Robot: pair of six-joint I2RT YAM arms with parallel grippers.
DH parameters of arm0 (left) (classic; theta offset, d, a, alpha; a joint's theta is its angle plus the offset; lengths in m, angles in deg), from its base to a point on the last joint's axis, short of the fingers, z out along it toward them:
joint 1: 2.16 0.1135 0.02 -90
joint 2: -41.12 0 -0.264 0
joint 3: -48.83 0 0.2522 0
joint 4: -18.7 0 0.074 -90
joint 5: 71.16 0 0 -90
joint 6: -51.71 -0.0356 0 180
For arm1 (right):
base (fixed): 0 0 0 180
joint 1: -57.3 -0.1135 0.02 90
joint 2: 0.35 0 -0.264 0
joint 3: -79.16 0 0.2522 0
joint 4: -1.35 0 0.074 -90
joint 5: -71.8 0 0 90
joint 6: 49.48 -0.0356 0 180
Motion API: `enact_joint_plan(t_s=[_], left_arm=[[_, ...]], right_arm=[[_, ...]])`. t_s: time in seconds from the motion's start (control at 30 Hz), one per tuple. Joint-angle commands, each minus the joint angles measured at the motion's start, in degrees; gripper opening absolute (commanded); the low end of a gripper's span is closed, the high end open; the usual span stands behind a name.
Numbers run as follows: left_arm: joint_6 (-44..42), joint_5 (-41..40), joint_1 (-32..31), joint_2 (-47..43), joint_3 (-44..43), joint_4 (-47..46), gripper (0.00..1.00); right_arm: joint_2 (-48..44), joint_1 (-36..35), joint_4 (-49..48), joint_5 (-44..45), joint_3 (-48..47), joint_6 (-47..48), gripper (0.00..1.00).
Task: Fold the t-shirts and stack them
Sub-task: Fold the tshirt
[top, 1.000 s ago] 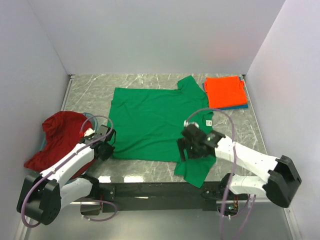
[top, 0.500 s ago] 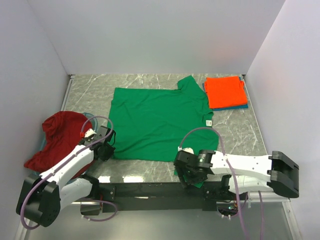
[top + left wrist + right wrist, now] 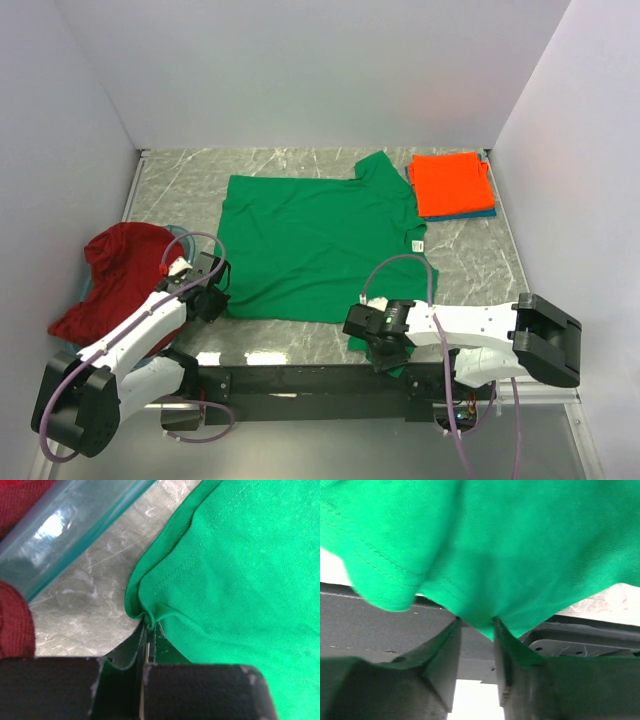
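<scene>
Top external view puts the right gripper (image 3: 385, 345) low at the near edge of the table (image 3: 470, 260), parked over the near sleeve of the green shirt (image 3: 310, 240) and hiding most of it. Leaves only a green scrap peeking out beneath.

Right wrist view shows both fingers (image 3: 440, 655) standing either side of a hanging fold of that sleeve, with a narrow gap and cloth filling it at the tips. Cannot tell whether pinched or merely bracketed. Blurs the rest of the sleeve and cuts it off at the frame edges.

Left wrist view finds the left gripper (image 3: 146, 635) clamped tight on the shirt's hem corner, with cloth bunched right at the tips and the body spreading ahead and to the right. Ahead-left of those tips lies a see-through bluish rim (image 3: 75, 525), with a dark red shirt (image 3: 14, 625) beyond it, partly cut off.

Far ahead-right of the right gripper sits a folded orange shirt (image 3: 452, 183) on a teal-blue shirt (image 3: 475, 213), only an edge of which shows.

Against a second ago: right gripper gone from beside the white neck label (image 3: 417, 244) back to the near sleeve, fingers drawn much closer. Left gripper unmoved, same pinch.
</scene>
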Motion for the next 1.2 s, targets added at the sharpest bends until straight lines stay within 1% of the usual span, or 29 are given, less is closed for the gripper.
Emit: enact_joint_plan(t_s=[0.0, 0.07, 0.1, 0.17, 0.2, 0.37, 0.5, 0.63, 0.73, 0.9, 1.17], left_arm=[[-0.64, 0.08, 0.23, -0.56, -0.43, 0.07, 0.01], [-0.64, 0.08, 0.23, -0.47, -0.60, 0.07, 0.01], [-0.73, 0.08, 0.23, -0.39, -0.69, 0.07, 0.01], [-0.82, 0.17, 0.23, -0.12, -0.95, 0.16, 0.01], [-0.82, 0.17, 0.23, -0.03, -1.13, 0.16, 0.01], [-1.43, 1.31, 0.23, -0.47, -2.18, 0.33, 0.01], [-1.96, 1.66, 0.14, -1.70, -3.76, 1.30, 0.01], [-3.19, 2.10, 0.23, -1.88, -5.78, 1.39, 0.01], [-3.63, 2.10, 0.23, -1.27, -7.63, 2.00, 0.01], [-4.42, 1.75, 0.32, -0.83, -10.18, 1.57, 0.01], [-6.18, 0.08, 1.98, 2.51, -14.48, 1.57, 0.01]], right_arm=[[1.37, 1.38, -1.66, 3.63, 2.61, -1.58, 0.32], [0.41, 3.22, -1.66, 3.55, 3.23, -1.14, 0.27], [-0.12, 3.67, -1.92, 3.46, 3.75, -0.96, 0.20], [-1.52, 4.20, -2.27, 3.20, 3.76, -0.18, 0.12], [-1.88, 4.37, -2.19, 3.28, 3.32, -0.17, 0.00], [-4.86, 5.34, -0.09, 4.60, 0.69, 0.88, 0.00], [-7.68, 7.53, 2.73, 5.83, -2.21, 2.55, 0.00], [-11.01, 13.06, 5.01, 7.50, -5.46, 5.62, 0.00], [-12.51, 15.62, 6.42, 8.55, -8.71, 8.52, 0.00], [-12.35, 20.71, 7.39, 10.66, -14.51, 12.83, 0.00], [-8.22, 27.22, 7.30, 13.92, -22.68, 18.46, 0.00]])
